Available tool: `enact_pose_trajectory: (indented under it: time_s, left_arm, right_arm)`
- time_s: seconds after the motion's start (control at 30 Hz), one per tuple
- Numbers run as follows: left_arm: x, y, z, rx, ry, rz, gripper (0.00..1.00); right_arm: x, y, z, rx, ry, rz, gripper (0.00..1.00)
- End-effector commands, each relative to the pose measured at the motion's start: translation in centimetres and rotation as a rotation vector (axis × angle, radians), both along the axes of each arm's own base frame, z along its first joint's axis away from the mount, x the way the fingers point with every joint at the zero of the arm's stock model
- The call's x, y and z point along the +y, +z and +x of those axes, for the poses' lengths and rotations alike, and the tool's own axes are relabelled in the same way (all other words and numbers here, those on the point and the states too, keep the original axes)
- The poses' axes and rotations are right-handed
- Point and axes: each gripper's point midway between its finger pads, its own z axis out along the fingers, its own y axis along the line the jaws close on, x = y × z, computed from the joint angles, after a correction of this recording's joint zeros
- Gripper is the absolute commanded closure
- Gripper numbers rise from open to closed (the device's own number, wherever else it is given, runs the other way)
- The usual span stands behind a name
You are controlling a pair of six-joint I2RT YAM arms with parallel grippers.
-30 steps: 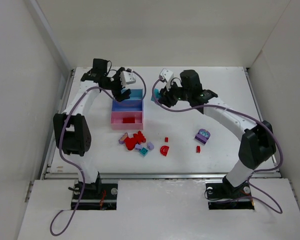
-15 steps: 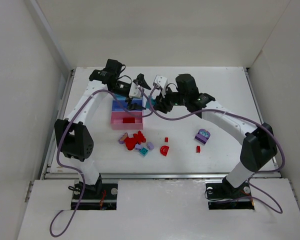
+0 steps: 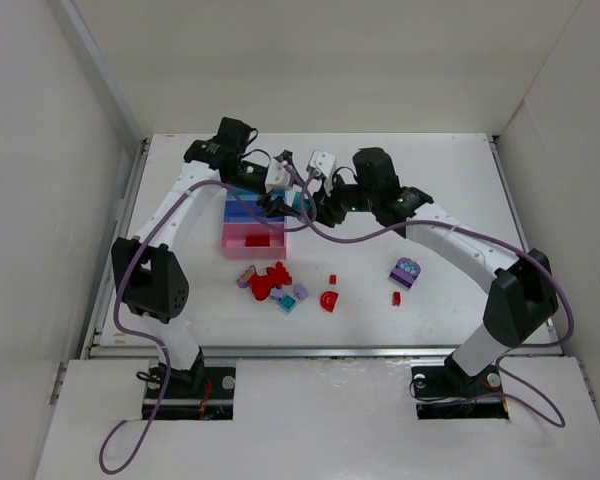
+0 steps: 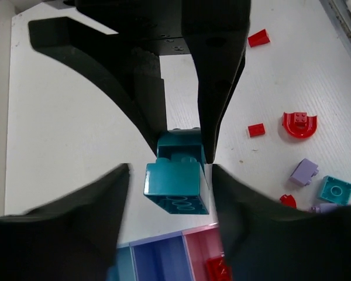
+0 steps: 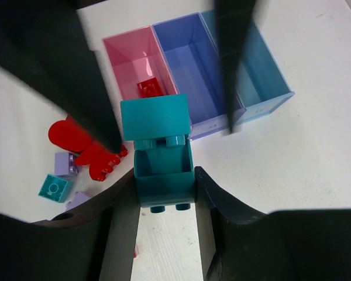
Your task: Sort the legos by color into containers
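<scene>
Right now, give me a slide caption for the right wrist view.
Right gripper holding teal legos near the pink, purple-blue and light blue trays.

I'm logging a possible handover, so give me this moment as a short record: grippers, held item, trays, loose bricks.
right gripper: shut on teal brick
left gripper: open, fingers on either side of that brick
pink tray: one red brick inside
purple-blue tray: no brick seen
light blue tray: partly hidden, no brick seen
loose on table: red arch, lilac brick, small teal piece, others
</scene>
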Motion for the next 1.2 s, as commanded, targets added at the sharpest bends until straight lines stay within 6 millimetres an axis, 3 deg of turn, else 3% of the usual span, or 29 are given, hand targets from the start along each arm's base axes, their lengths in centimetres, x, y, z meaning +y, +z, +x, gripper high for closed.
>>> enact_pose_trajectory:
  time_s: [0.0,0.2,0.33,0.57,0.7,0.77,0.8,0.87,0.93,0.97,1.1,1.13,1.17]
  left_arm:
    - [-0.8,1.8,-0.5,0.029,-0.013,-0.04,0.5]
    - [-0.9,1.7,-0.5,0.071,0.003,-0.036,1.0]
    - [0.8,1.2,0.7,0.086,0.059,-0.026,1.0]
    - [5.6,0.2,4.2,0.124,0.214,-0.01,1.0]
    - [6.4,-1.4,6.5,0.104,0.295,0.025,1.0]
    - [7.2,-2.7,10.7,0.052,0.427,0.027,1.0]
    - [7.7,-3.7,10.7,0.086,0.465,0.054,1.0]
    - [8.9,-4.4,13.4,0.004,0.55,0.073,1.0]
    - [9.4,-5.2,14.4,-0.024,0.594,0.08,1.0]
    - [9.8,-5.3,15.8,-0.064,0.637,0.081,1.0]
    - [10.5,-7.6,16.9,-0.029,0.668,0.109,0.98]
    - [10.5,-7.1,17.1,-0.048,0.662,0.11,0.96]
    - [10.5,-7.9,17.1,-0.035,0.657,0.122,0.91]
  right_arm:
    - [0.7,2.8,-0.6,-0.075,0.039,0.057,1.0]
    - [0.5,2.8,-0.3,-0.08,0.021,0.05,1.0]
    - [-0.7,0.5,-0.1,-0.049,-0.02,0.011,1.0]
    - [-4.8,-1.9,2.9,-0.009,-0.161,-0.034,1.0]
    - [-4.5,-2.8,4.4,0.006,-0.17,-0.044,1.0]
    - [-3.9,-2.9,5.2,0.014,-0.174,-0.04,1.0]
    - [-3.7,-2.2,5.3,0.005,-0.165,-0.028,1.0]
    - [-3.4,-2.8,5.9,0.014,-0.165,-0.034,1.0]
    - [-3.0,-2.6,6.2,0.02,-0.16,-0.024,1.0]
    - [-2.8,-2.6,6.3,0.022,-0.152,-0.021,1.0]
    - [-2.5,-2.4,6.9,0.016,-0.152,-0.016,1.0]
    - [-2.4,-1.9,7.0,0.014,-0.156,-0.007,1.0]
    - [-2.4,-1.9,7.0,0.014,-0.156,-0.007,1.0]
